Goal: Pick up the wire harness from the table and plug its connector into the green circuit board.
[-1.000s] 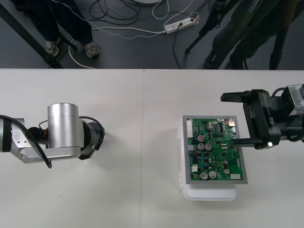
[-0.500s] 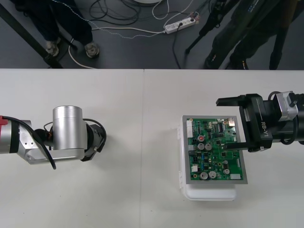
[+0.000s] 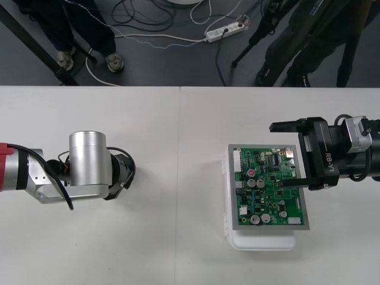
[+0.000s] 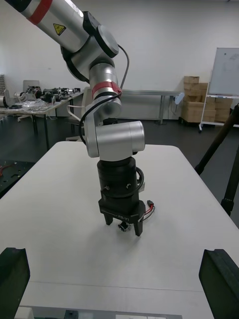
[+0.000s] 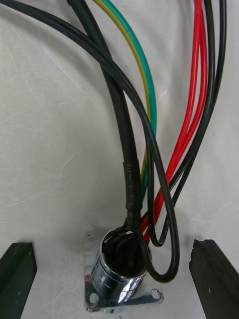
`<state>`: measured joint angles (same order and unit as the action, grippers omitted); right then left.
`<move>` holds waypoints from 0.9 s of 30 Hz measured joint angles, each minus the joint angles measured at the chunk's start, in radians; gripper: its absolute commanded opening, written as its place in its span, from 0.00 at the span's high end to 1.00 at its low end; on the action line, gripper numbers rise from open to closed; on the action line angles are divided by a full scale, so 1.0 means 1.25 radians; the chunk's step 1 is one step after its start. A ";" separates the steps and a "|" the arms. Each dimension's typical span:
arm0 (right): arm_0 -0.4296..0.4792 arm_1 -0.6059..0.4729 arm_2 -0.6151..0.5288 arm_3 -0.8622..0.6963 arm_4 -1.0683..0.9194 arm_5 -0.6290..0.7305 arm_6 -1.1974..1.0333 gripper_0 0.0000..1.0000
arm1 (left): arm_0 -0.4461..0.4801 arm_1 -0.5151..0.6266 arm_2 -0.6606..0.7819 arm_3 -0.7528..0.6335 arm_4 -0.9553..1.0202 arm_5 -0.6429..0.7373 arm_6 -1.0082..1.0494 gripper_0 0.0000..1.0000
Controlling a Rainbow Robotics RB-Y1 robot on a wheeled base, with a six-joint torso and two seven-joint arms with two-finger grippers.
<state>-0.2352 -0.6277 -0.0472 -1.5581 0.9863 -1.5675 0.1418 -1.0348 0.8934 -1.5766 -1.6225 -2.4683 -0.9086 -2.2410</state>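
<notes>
Plug end of the wire harness (image 5: 134, 149) is cut off, can't place it; harness lies on the tabletop (image 5: 50, 124) under the left end effector (image 4: 123, 227); metal socket (image 5: 117, 269) sits between its wide-apart fingers (image 5: 17, 279), touching neither; red, green and black wires run off from the socket; right end effector (image 3: 276, 155) also wide, holding nothing, at the right side of the green circuit board (image 3: 261, 196); board sits on a white base (image 3: 264, 242), well apart from the harness.

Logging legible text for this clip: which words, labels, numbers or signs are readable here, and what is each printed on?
"RB-Y1": white lettering on the black body of the right pincer.
Yellow warning sticker on the left arm: a triangle sign, wording too small to read.
Green circuit board: printed markings too small to read.
</notes>
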 measured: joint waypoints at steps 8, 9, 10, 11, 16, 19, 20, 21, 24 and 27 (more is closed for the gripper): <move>0.000 0.003 0.000 0.000 0.000 0.000 0.000 0.00 | -0.002 -0.005 0.000 0.004 -0.002 0.000 0.000 0.12; 0.000 0.004 0.000 0.000 0.000 0.000 0.000 0.00 | -0.002 -0.005 0.000 0.005 -0.003 0.000 0.000 0.12; 0.000 0.004 0.000 0.000 0.000 0.000 0.000 0.00 | -0.002 -0.005 0.000 0.005 -0.004 0.000 0.000 0.12; 0.000 0.004 0.000 0.000 0.000 0.000 0.000 0.00 | -0.002 -0.005 0.000 0.005 -0.004 0.000 0.000 0.13; 0.000 0.004 0.000 0.000 0.000 0.000 0.000 0.00 | -0.002 -0.006 0.000 0.005 -0.010 0.000 0.000 0.13; 0.000 0.004 0.000 0.000 0.000 0.000 0.000 0.00 | -0.003 -0.006 0.000 0.005 -0.018 0.000 0.000 0.13; 0.000 0.004 0.000 0.000 0.000 0.000 0.000 0.00 | -0.003 -0.006 0.000 0.005 -0.022 0.000 0.000 0.13; 0.000 0.004 0.000 0.000 0.000 0.000 0.000 0.00 | -0.003 -0.006 0.000 0.006 -0.025 0.000 0.000 0.13; 0.000 0.004 0.000 0.000 0.000 0.000 0.000 0.00 | -0.003 -0.006 0.000 0.006 -0.031 0.000 0.000 0.14; 0.001 0.004 0.000 0.000 0.000 0.000 -0.001 0.00 | -0.003 -0.006 0.000 0.007 -0.033 0.000 0.000 0.15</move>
<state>-0.2345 -0.6228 -0.0472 -1.5581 0.9863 -1.5675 0.1409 -1.0383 0.8858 -1.5766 -1.6138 -2.5091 -0.9085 -2.2408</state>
